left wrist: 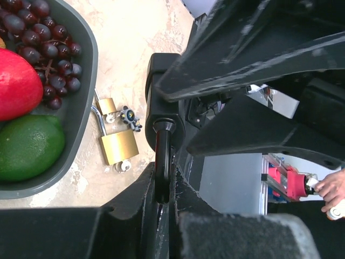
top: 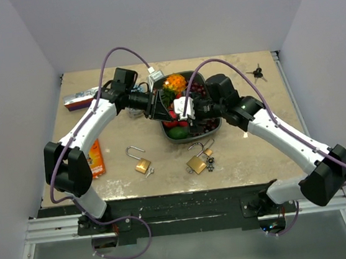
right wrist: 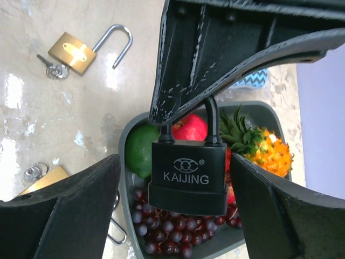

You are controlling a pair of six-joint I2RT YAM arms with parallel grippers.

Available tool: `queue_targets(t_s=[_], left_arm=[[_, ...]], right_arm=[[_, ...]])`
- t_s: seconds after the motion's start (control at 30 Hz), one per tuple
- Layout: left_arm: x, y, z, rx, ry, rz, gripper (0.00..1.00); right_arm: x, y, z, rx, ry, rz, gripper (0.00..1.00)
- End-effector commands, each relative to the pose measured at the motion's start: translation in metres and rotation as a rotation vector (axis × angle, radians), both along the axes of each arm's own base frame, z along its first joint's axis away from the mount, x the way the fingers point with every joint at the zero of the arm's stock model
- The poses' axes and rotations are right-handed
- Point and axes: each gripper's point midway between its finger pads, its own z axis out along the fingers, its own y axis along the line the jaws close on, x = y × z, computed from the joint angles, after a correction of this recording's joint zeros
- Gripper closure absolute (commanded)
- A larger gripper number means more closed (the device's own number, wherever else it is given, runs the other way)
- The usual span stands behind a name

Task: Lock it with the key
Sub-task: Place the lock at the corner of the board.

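A black KAIJING padlock (right wrist: 188, 175) hangs by its shackle from my left gripper (left wrist: 164, 190), which is shut on the shackle bar (left wrist: 163, 156). It hangs above the grey fruit bowl (right wrist: 124, 148). My right gripper (right wrist: 178, 186) is open, with one finger on each side of the padlock body and not touching it. In the top view the left gripper (top: 160, 106) and the right gripper (top: 186, 109) meet over the bowl (top: 217, 124). A bunch of black keys (top: 257, 73) lies at the table's far right.
Three open brass padlocks with keys lie in front of the bowl, one on the left (top: 141, 163) and two on the right (top: 197, 162). An orange packet (top: 95, 158) and a white packet (top: 79, 101) lie on the left. The bowl holds grapes, an apple, a lime and an orange fruit.
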Motion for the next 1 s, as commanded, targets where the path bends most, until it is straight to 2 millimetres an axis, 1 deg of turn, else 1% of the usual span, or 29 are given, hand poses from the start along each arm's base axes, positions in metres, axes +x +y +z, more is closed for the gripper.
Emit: queue_targets(t_s=[0.0, 0.1, 0.13, 0.3, 0.33, 0.4, 0.43, 0.5, 0.53, 0.57, 0.6, 0.63, 0.67, 0.7, 0.73, 0.77, 0.8, 0.83, 0.87, 0.9, 0.97], left_arm=[[-0.008, -0.005, 0.031, -0.099, -0.043, -0.06, 1.0], [-0.009, -0.005, 0.029, -0.099, -0.037, -0.063, 1.0], [-0.009, -0.005, 0.029, -0.098, -0.037, -0.063, 1.0], [-0.009, -0.005, 0.028, -0.097, -0.032, -0.062, 1.0], [-0.009, -0.005, 0.028, -0.096, -0.029, -0.062, 1.0], [-0.008, -0.005, 0.027, -0.095, -0.028, -0.061, 1.0], [-0.008, -0.005, 0.027, -0.095, -0.028, -0.06, 1.0], [-0.008, -0.006, 0.028, -0.099, -0.027, -0.06, 1.0], [-0.008, -0.006, 0.029, -0.101, -0.028, -0.061, 1.0], [-0.009, -0.006, 0.029, -0.104, -0.023, -0.063, 1.0], [-0.008, -0.006, 0.031, -0.111, -0.03, -0.066, 0.99], [-0.008, -0.006, 0.031, -0.112, -0.028, -0.065, 0.93], [-0.007, -0.006, 0.032, -0.113, -0.035, -0.064, 0.79], [-0.005, -0.005, 0.032, -0.11, -0.048, -0.055, 0.73], [-0.002, -0.003, 0.032, -0.106, -0.073, -0.049, 0.63], [0.001, -0.002, 0.035, -0.1, -0.093, -0.037, 0.41], [0.008, 0.003, 0.034, -0.087, -0.106, -0.007, 0.34], [0.012, 0.007, 0.038, -0.089, -0.122, 0.008, 0.27], [0.018, 0.01, 0.043, -0.093, -0.137, 0.025, 0.14], [0.028, 0.018, 0.047, -0.091, -0.157, 0.059, 0.08], [0.042, 0.029, 0.058, -0.091, -0.214, 0.107, 0.02]], right_arm=[[0.011, 0.001, -0.002, -0.023, -0.062, -0.019, 0.17], [0.014, 0.0, -0.007, -0.039, -0.071, -0.03, 0.2], [0.016, 0.002, -0.004, -0.033, -0.085, -0.03, 0.22], [0.02, 0.006, -0.002, -0.024, -0.109, -0.039, 0.32], [0.021, 0.006, 0.0, -0.021, -0.115, -0.043, 0.37], [0.023, 0.007, 0.003, -0.01, -0.128, -0.052, 0.44], [0.024, 0.006, 0.003, -0.011, -0.132, -0.06, 0.51], [0.026, 0.006, 0.005, -0.007, -0.141, -0.066, 0.6], [0.027, 0.006, 0.006, -0.004, -0.141, -0.073, 0.72], [0.028, 0.005, 0.006, -0.003, -0.143, -0.083, 0.8], [0.028, 0.006, 0.009, 0.011, -0.135, -0.096, 0.98], [0.028, 0.007, 0.01, 0.019, -0.126, -0.099, 1.0], [0.029, 0.007, 0.014, 0.032, -0.121, -0.112, 1.0], [0.029, 0.006, 0.015, 0.043, -0.105, -0.128, 1.0], [0.029, 0.005, 0.017, 0.049, -0.098, -0.14, 1.0], [0.029, 0.003, 0.019, 0.058, -0.092, -0.149, 1.0], [0.032, -0.001, 0.02, 0.073, -0.069, -0.173, 1.0], [0.033, -0.004, 0.02, 0.081, -0.055, -0.183, 1.0], [0.034, -0.008, 0.022, 0.09, -0.04, -0.195, 1.0], [0.038, -0.018, 0.022, 0.105, 0.0, -0.226, 1.0], [0.046, -0.03, 0.024, 0.131, 0.046, -0.271, 1.0]])
